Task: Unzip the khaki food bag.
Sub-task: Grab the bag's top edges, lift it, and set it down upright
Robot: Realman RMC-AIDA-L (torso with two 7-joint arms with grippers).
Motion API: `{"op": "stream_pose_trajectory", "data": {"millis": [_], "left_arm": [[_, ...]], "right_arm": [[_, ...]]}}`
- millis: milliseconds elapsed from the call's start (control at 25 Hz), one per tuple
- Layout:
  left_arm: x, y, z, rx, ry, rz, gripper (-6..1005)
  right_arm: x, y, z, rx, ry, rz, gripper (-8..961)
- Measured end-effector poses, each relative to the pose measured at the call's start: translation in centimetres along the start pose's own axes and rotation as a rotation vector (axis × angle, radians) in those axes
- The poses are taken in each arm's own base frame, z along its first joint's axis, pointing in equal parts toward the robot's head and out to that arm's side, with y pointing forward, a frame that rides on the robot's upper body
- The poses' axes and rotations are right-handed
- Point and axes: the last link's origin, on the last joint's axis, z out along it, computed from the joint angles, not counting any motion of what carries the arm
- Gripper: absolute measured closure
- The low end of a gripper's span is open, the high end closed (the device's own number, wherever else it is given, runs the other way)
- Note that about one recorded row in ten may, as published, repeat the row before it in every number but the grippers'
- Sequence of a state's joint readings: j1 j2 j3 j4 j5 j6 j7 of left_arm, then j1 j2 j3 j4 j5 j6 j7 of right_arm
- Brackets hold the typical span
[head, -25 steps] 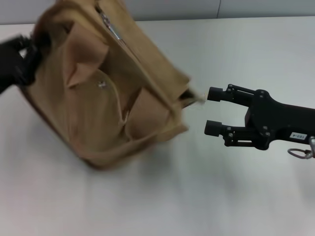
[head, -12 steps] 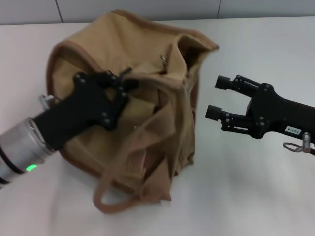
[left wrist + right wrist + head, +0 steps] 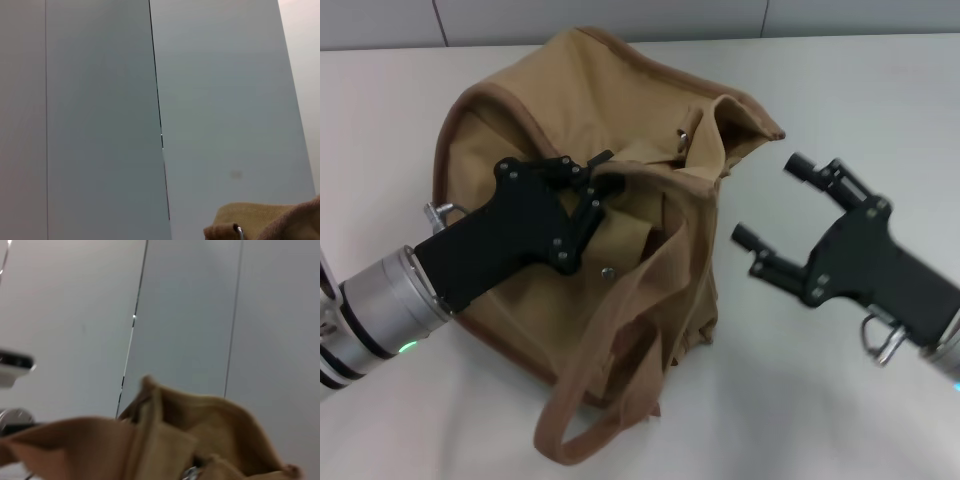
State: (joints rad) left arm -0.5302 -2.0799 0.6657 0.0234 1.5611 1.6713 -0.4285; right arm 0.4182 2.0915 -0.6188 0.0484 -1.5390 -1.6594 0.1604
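Note:
The khaki food bag [image 3: 530,130] lies slumped on the white table, its top toward the right and one strap handle [image 3: 610,400] looping toward the front edge. A silver zipper pull [image 3: 685,132] shows at its top, and a metal snap [image 3: 608,271] on its front. My left gripper [image 3: 603,178] reaches across the bag's front, its fingers pinched close on a fold of fabric near the top. My right gripper [image 3: 768,198] is open and empty, just right of the bag's top, apart from it. The bag also shows in the left wrist view [image 3: 270,222] and the right wrist view [image 3: 200,435].
The white table [image 3: 860,90] extends around the bag. A grey panelled wall [image 3: 620,20] runs along the far edge. Free room lies behind the bag on the right and at the front right.
The bag has dropped from a lifted tilt and slumped. My left arm has moved over its front and stayed closed on fabric. My right gripper has turned and shifted slightly down and right.

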Motion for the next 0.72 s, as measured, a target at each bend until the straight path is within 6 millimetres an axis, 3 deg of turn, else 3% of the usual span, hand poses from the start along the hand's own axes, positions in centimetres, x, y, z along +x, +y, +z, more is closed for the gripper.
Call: {"op": "stream_pose_trajectory", "data": {"millis": [280, 720], "left_arm": [[0.0, -0.2, 0.3, -0.001, -0.004, 0.001, 934], [-0.1, 0.2, 0.7, -0.014, -0.006, -0.015, 931]], "right_arm": [[0.7, 2.4, 0.6, 0.07, 0.035, -0.089, 111], [0.8, 3.0, 2.7, 0.119, 0.052, -0.083, 116]]}}
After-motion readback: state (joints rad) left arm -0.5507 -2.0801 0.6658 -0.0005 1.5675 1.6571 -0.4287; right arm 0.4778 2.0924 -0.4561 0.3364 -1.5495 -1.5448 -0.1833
